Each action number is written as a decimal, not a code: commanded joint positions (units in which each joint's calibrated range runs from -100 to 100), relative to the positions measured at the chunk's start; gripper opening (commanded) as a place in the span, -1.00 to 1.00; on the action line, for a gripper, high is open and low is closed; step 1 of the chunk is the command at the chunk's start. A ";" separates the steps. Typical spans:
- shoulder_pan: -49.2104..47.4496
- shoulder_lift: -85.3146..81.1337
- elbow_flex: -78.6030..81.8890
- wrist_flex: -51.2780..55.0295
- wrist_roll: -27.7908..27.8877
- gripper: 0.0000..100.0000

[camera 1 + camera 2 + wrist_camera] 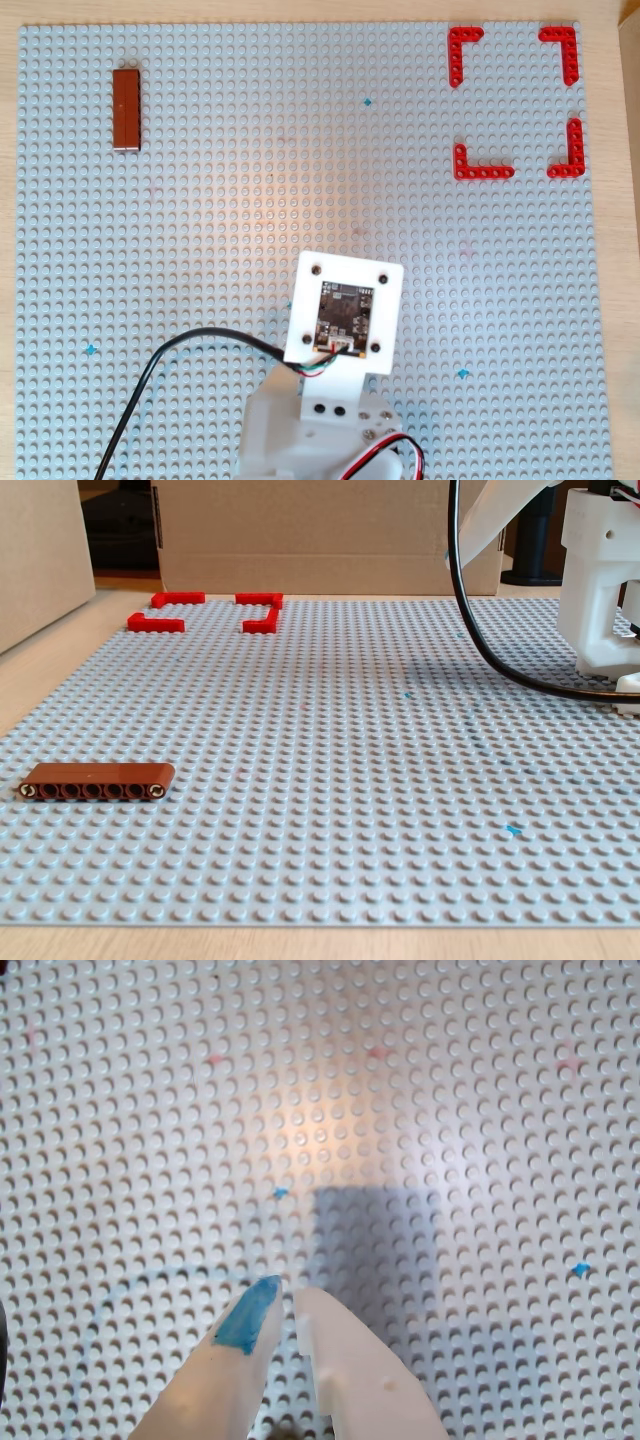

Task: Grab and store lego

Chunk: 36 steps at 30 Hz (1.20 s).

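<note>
lego (126, 109) flat on baseplate | gripper (285, 1295) well apart, nearly closed, empty

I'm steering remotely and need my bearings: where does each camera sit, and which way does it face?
Overhead view: above, looking straight down on the grey baseplate; shows the arm's white wrist from above.
Wrist view: on the arm, facing bare studs; the gripper enters from below, fingertips nearly together.
Fixed view: low at the plate's edge, looking across; arm at upper right.
Overhead and fixed views share the brown brick and red corner pieces.
</note>
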 commanded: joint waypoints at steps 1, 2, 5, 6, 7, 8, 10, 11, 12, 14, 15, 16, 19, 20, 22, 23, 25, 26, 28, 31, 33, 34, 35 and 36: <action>0.04 0.36 0.01 -0.05 0.11 -0.96; 0.04 0.36 0.01 -0.05 0.11 -0.96; 0.04 0.36 0.01 -0.05 0.11 -0.96; 0.04 0.36 0.01 -0.05 0.11 -0.96; 0.04 0.36 0.01 -0.05 0.11 -0.96; 0.04 0.36 0.01 -0.05 0.11 -0.96; 0.04 0.36 0.01 -0.05 0.11 -0.96; 0.04 0.36 0.01 -0.05 0.11 -0.96; 0.04 0.36 0.01 -0.05 0.11 -0.96; 0.04 0.36 0.01 -0.05 0.11 -0.96; 0.04 0.36 0.01 -0.05 0.11 -0.96; 0.04 0.36 0.01 -0.05 0.11 -0.96; 0.04 0.36 0.01 -0.05 0.11 -0.96; 0.04 0.36 0.01 -0.05 0.11 -0.96; 0.04 0.36 0.01 -0.05 0.11 -0.96; 0.19 0.36 0.01 -0.05 0.11 -0.96; 0.34 0.36 0.01 -0.05 0.11 -0.96; 0.34 0.36 0.01 -0.05 0.11 -0.96; 0.34 0.36 0.01 -0.05 0.05 -0.96; 0.12 0.36 0.01 -0.05 0.26 -0.97; -0.85 0.36 0.01 -0.14 0.37 -0.96; -1.66 0.36 -0.08 -0.14 -0.05 -0.96; -2.18 0.36 -0.08 -0.23 -0.10 -0.96; -2.41 0.36 -0.08 -0.32 -0.15 -0.96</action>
